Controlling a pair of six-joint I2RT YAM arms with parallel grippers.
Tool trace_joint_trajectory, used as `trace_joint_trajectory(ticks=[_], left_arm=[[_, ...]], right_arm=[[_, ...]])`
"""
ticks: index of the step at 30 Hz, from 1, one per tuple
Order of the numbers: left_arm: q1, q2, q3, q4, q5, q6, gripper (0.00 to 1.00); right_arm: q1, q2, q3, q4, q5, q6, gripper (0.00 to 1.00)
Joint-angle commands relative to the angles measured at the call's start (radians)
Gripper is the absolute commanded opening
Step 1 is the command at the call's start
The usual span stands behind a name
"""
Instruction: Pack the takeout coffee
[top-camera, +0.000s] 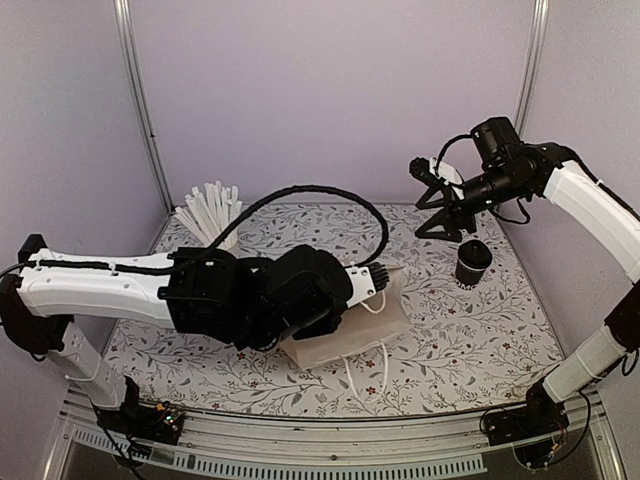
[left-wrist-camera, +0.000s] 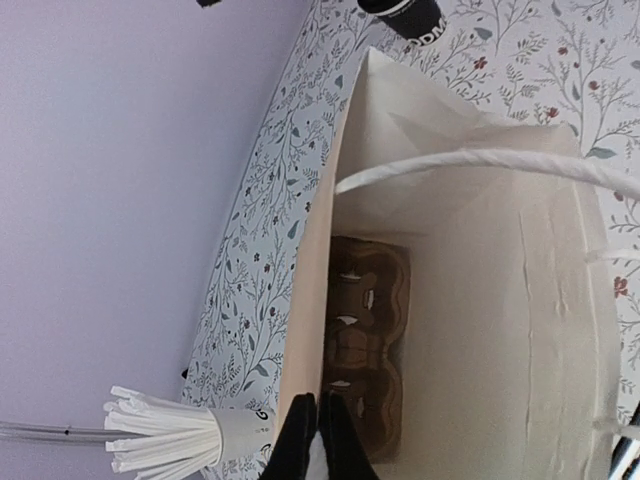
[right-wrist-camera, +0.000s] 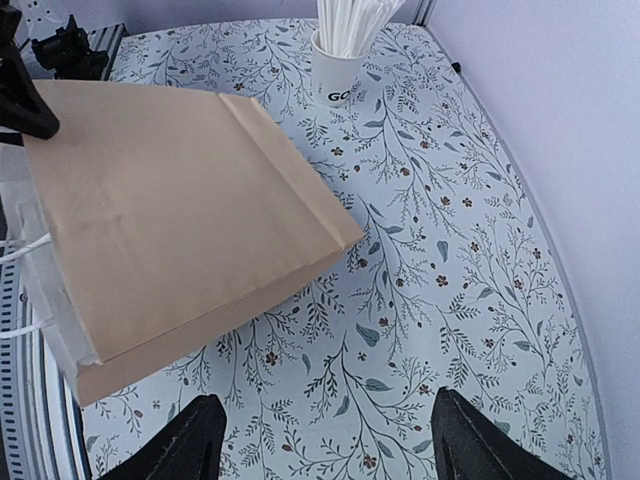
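Note:
The takeout coffee (top-camera: 472, 262), a small black cup with a black lid on, stands upright at the right of the table; its base shows at the top of the left wrist view (left-wrist-camera: 405, 15). A tan paper bag (top-camera: 345, 330) lies on its side in the middle. My left gripper (top-camera: 377, 288) is shut on the edge of the bag's mouth (left-wrist-camera: 318, 432). Inside the bag lies the brown pulp carrier (left-wrist-camera: 365, 340). My right gripper (top-camera: 440, 230) is open and empty, raised just behind and left of the cup; its fingers (right-wrist-camera: 200, 440) frame bare table. The cup is out of the right wrist view.
A white cup of white sticks (top-camera: 215, 215) stands at the back left, also in the left wrist view (left-wrist-camera: 200, 440) and the right wrist view (right-wrist-camera: 340, 55). The bag's white handles (top-camera: 365, 375) lie toward the front edge. Walls close the back and sides.

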Motion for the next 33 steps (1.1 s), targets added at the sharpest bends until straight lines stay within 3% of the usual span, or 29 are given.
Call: trace_joint_trajectory(ticks=[1,7,13,16,18,28,33], left_arm=[[-0.062,-0.058,-0.023,0.040,-0.048,-0.041,0.00],[-0.058,-0.076,-0.037,0.064,-0.015,-0.036,0.00],[0.075,-0.111,-0.021,0.103,0.179,-0.035,0.00],[0.183,-0.129,-0.013,0.112,0.341,-0.044,0.03],[0.249,-0.127,-0.006,0.112,0.419,-0.050,0.05],[0.441,-0.124,-0.005,0.201,0.527,-0.036,0.42],[0.483,-0.151,-0.014,0.235,0.538,-0.023,0.59]], right_arm=[[-0.003,-0.003,0.008,-0.001,-0.030,0.009,0.74],[-0.003,-0.004,0.006,0.000,-0.005,0.023,0.74],[-0.081,0.027,0.021,0.016,0.088,0.116,0.80],[-0.136,0.040,0.006,0.051,0.128,0.161,0.95],[-0.163,0.028,-0.023,0.083,0.141,0.188,0.99],[-0.235,0.020,-0.050,0.082,0.188,0.242,0.99],[-0.288,0.072,-0.019,0.048,0.242,0.295,0.90]])
